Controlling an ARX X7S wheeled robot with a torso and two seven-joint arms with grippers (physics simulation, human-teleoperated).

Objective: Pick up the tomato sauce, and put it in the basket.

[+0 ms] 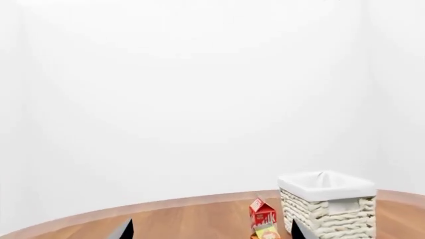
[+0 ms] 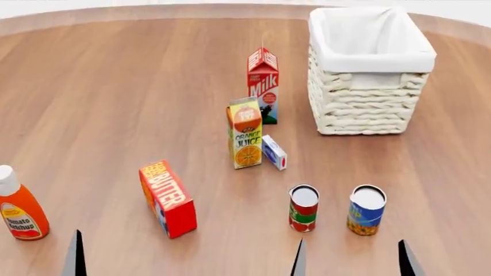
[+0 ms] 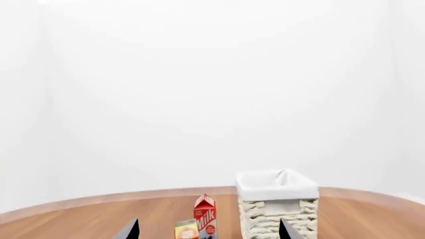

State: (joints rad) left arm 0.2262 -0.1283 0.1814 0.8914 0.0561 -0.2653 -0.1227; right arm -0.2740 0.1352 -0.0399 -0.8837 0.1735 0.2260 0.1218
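Both claws sit low at the near edge of the table, spread and holding nothing.

Only dark fingertips show: the right claw (image 2: 349, 259) has its tips just short of the two cans, while the left claw (image 2: 77, 253) shows one tip near the ketchup bottle (image 2: 19, 207). The tomato sauce can (image 2: 304, 208) stands upright on the wooden table (image 2: 138, 86), just beside the blue can (image 2: 366, 210). The basket (image 2: 369, 75) stands well beyond them, near the milk carton (image 2: 263, 85) and orange juice carton (image 2: 245, 133).
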